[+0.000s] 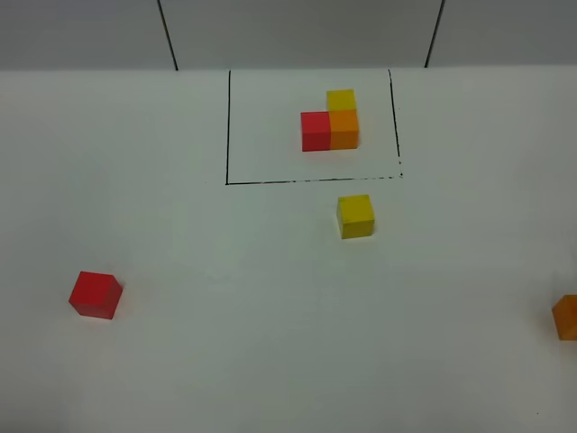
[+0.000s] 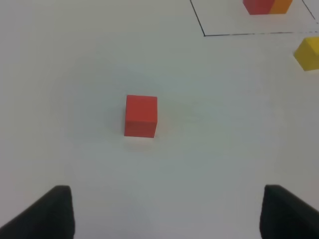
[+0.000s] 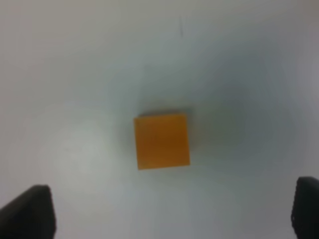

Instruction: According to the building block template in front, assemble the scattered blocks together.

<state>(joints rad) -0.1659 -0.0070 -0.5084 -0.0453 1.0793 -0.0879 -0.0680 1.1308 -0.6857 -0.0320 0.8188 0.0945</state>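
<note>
Step in hand: pre-grasp; none of the loose cubes is joined yet. The red cube (image 1: pixel 95 295) sits near the left edge of the tabletop (image 1: pixel 225 361), towards the front. The left gripper (image 2: pixel 167 211) hovers short of it, spread wide and empty. The building block template (image 1: pixel 330 119) lies in its black frame (image 1: pixel 229 126) at the far edge, with the yellow cube (image 1: pixel 355 216) just in front. The orange cube (image 1: pixel 567 317) sits at the right edge under the right gripper (image 3: pixel 172 209), likewise released and empty. Next, probably: lower each gripper astride its cube, then close.

Yellow cube (image 1: pixel 356 216) beside framed template (image 1: pixel 330 118) — red cube (image 1: pixel 95 295) well apart.
</note>
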